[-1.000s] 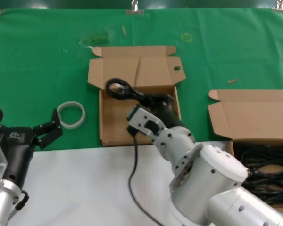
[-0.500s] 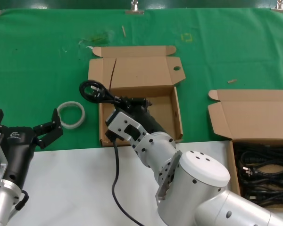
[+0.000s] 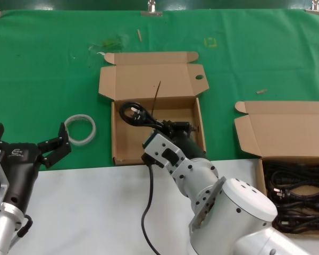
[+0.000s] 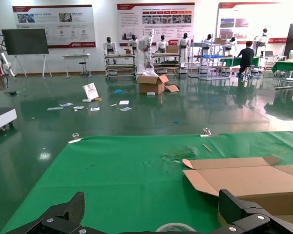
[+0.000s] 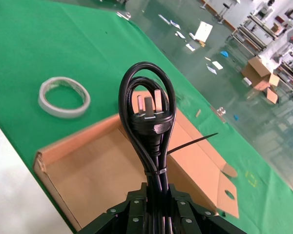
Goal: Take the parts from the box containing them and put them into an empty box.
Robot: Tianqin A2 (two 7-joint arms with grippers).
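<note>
My right gripper is shut on one of the parts, a black power cord, and holds it over the open empty box, whose lid tab has a small round hole. The cord's loop and plug stick out past the fingers, and the arm's own camera cable hangs down over the white table edge. More black cords lie in the box containing them at the right. My left gripper is open and idle at the near left.
A white translucent ring lies on the green cloth left of the empty box, just ahead of the left gripper. The empty box's lid stands open at the far side. A white table surface runs along the near edge.
The right gripper swung the cord left past the empty box's left wall, then back right; the loop now hangs over the box's left half, slightly nearer than before. Left arm unmoved.
</note>
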